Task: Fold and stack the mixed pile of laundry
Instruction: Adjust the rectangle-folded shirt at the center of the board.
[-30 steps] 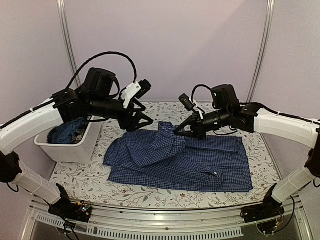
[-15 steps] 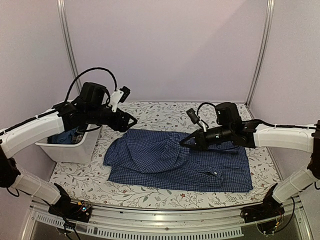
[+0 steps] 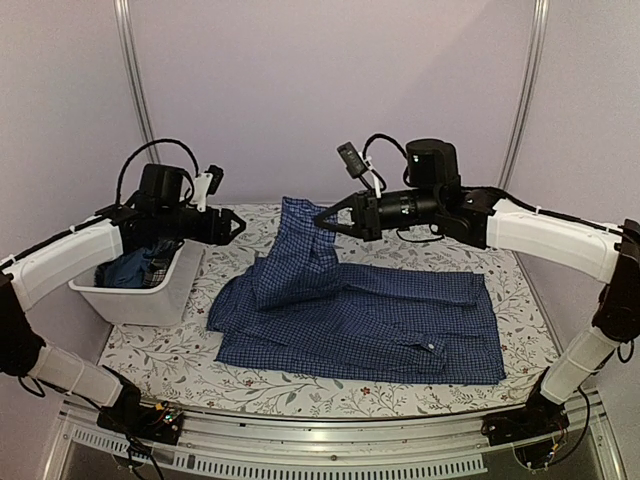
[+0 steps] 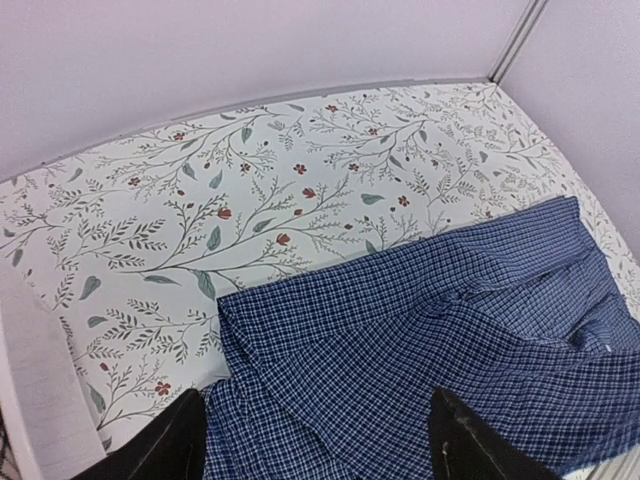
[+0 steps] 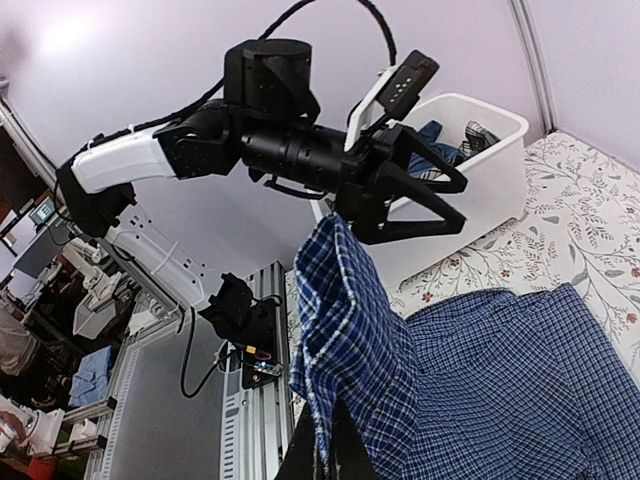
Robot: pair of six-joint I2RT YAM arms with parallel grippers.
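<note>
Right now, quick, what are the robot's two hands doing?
Left gripper: open, holding nothing.
Right gripper: closed on the checked shirt, one part held up.

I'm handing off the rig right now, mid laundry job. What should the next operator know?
Left tool: open, empty, hovering beside the white plastic tub.
Right tool: shut on a raised flap of the blue-and-white checked button-up shirt, which otherwise lies spread on the floral tablecloth.
Done: nothing stacked.
Left: finish folding the shirt; the dark blue garment and others sit in the tub.
</note>
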